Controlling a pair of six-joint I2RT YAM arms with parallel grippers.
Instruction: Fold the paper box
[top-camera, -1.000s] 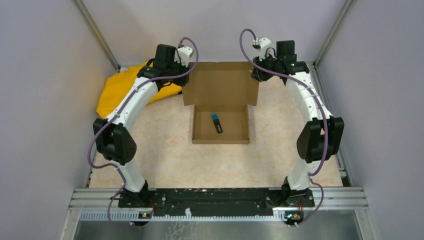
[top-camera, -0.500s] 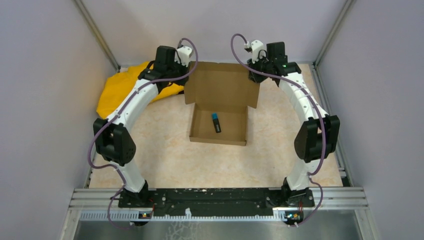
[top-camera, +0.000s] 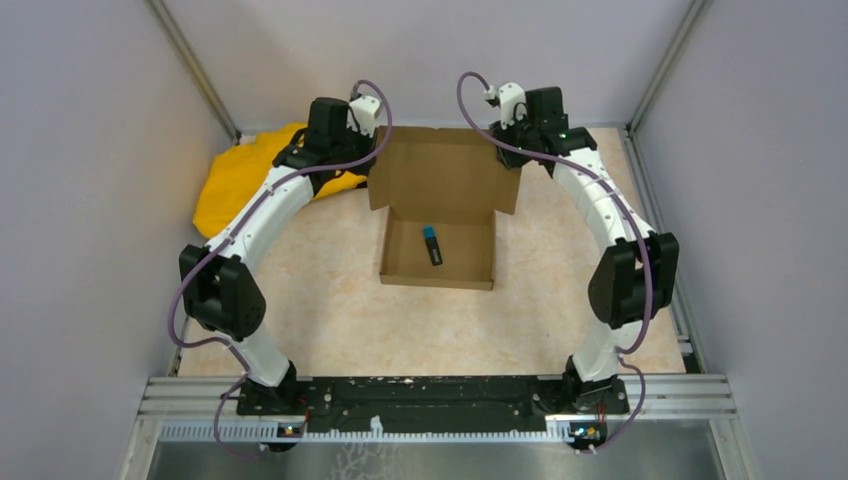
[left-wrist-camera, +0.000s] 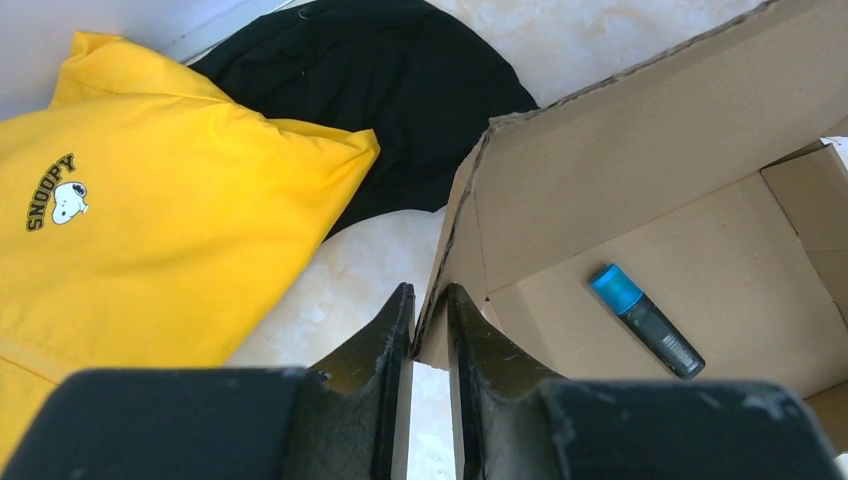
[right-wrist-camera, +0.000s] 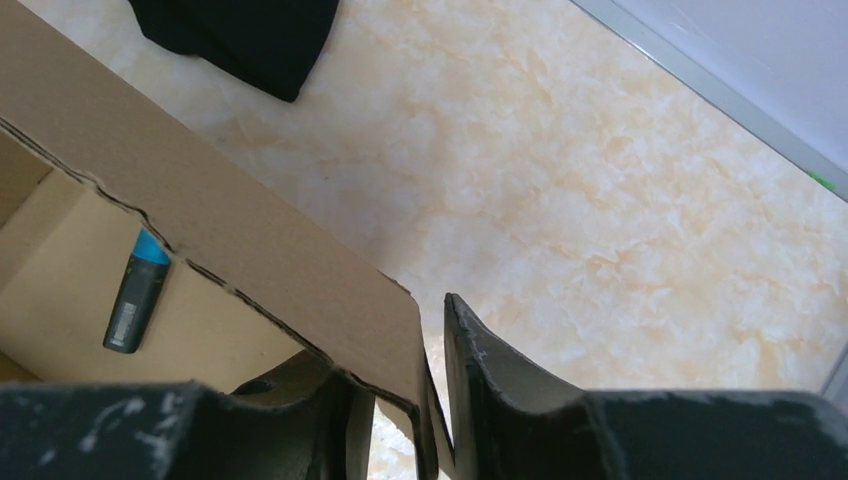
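The paper box (top-camera: 437, 268) is a shallow brown cardboard tray in the middle of the table, with its lid (top-camera: 445, 175) raised at the far side. A blue-capped black marker (top-camera: 433, 245) lies inside it. My left gripper (top-camera: 372, 160) is shut on the lid's left edge; in the left wrist view its fingers (left-wrist-camera: 428, 293) pinch the cardboard (left-wrist-camera: 640, 170) near the marker (left-wrist-camera: 645, 320). My right gripper (top-camera: 515, 158) is at the lid's right edge; in the right wrist view (right-wrist-camera: 415, 340) the corner of the cardboard (right-wrist-camera: 230, 240) sits between its fingers.
A yellow cloth (top-camera: 235, 175) lies at the far left, beside the left arm, with a black cloth (left-wrist-camera: 390, 90) behind the box lid. The black cloth also shows in the right wrist view (right-wrist-camera: 240, 30). Grey walls enclose three sides.
My right gripper has turned slightly at the lid's right edge. The box has shifted slightly left. My left gripper has stayed on the lid's left edge.
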